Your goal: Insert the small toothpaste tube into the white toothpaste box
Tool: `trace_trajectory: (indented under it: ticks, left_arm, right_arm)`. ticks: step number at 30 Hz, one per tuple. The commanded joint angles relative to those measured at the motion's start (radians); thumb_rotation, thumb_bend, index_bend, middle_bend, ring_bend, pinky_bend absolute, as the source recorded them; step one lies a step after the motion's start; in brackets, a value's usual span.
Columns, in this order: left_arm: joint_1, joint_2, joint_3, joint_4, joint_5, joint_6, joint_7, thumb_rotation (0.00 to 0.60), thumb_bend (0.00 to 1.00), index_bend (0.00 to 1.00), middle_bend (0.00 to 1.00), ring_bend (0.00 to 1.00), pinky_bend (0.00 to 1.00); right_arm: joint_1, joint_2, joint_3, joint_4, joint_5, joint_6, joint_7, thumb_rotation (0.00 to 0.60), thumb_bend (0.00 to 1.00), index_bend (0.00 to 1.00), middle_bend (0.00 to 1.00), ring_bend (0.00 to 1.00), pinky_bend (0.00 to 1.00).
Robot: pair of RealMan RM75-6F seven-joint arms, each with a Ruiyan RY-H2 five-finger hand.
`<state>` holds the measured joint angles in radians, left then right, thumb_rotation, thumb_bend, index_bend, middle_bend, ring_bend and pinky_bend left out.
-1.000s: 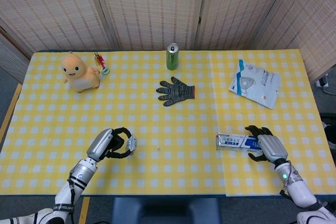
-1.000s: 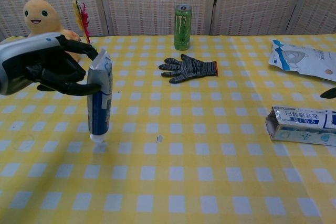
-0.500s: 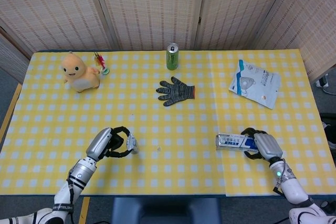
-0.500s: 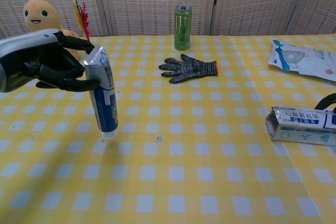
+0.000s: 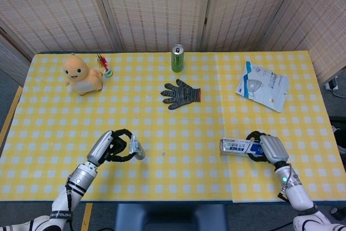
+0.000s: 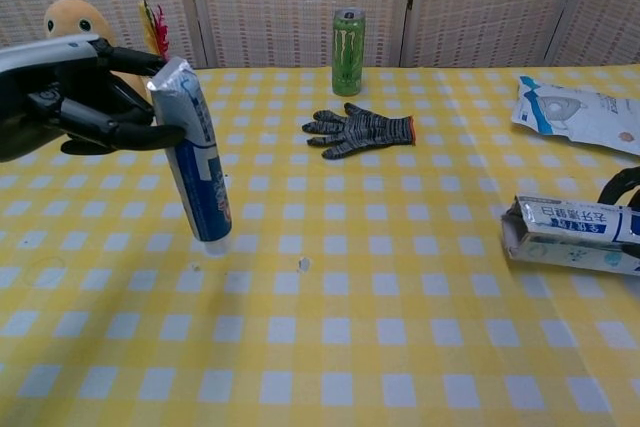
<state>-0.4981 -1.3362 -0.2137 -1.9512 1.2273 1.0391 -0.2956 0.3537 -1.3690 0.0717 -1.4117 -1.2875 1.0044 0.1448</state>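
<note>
1. Checked bench (image 5: pixel 178 128): both pieces are held, still well apart.
2. Right hand (image 5: pixel 268 148) clamps the white toothpaste box (image 5: pixel 236 145), near right, open end facing left.
3. Left hand (image 6: pixel 70 97) pinches the small toothpaste tube (image 6: pixel 197 162), cap down, near left; next it must tilt level and meet the opening.

Left hand (image 5: pixel 111 145): silver back shell, black fingers, on a silver-and-black forearm at lower left. Right hand (image 5: pixel 266 148): same silver shell and black fingers; green light glows on its wrist, lower right.
</note>
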Motion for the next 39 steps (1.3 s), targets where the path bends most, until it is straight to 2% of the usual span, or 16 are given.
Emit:
trace_trajectory:
  ticks: [1, 7, 18, 33, 39]
  left_arm:
    - [-0.002, 0.015, -0.009, -0.019, -0.008, -0.004, -0.017, 0.6, 0.73, 0.89, 1.0, 1.0, 1.0]
    - [-0.017, 0.064, -0.07, -0.088, -0.038, -0.007, -0.063, 0.6, 0.73, 0.89, 1.0, 1.0, 1.0]
    - [-0.08, 0.09, -0.167, -0.194, -0.131, 0.033, 0.027, 0.6, 0.73, 0.89, 1.0, 1.0, 1.0]
    - [-0.18, 0.01, -0.283, -0.243, -0.297, 0.136, 0.113, 0.6, 0.73, 0.89, 1.0, 1.0, 1.0]
    - [-0.216, -0.013, -0.31, -0.253, -0.341, 0.154, 0.139, 0.6, 0.73, 0.89, 1.0, 1.0, 1.0]
  right_arm:
    - [-0.009, 0.0, 0.012, -0.012, -0.028, 0.036, 0.052, 0.6, 0.33, 0.41, 0.32, 0.33, 0.35]
    - [-0.011, -0.03, 0.026, 0.005, -0.118, 0.107, 0.216, 0.6, 0.33, 0.41, 0.32, 0.34, 0.35]
    - [0.037, -0.121, 0.044, 0.049, -0.231, 0.171, 0.493, 0.6, 0.33, 0.42, 0.32, 0.35, 0.35]
    - [0.126, -0.282, 0.089, 0.149, -0.204, 0.133, 0.671, 0.6, 0.33, 0.43, 0.33, 0.35, 0.35]
    - [0.155, -0.318, 0.094, 0.157, -0.201, 0.112, 0.725, 0.6, 0.33, 0.43, 0.33, 0.36, 0.35]
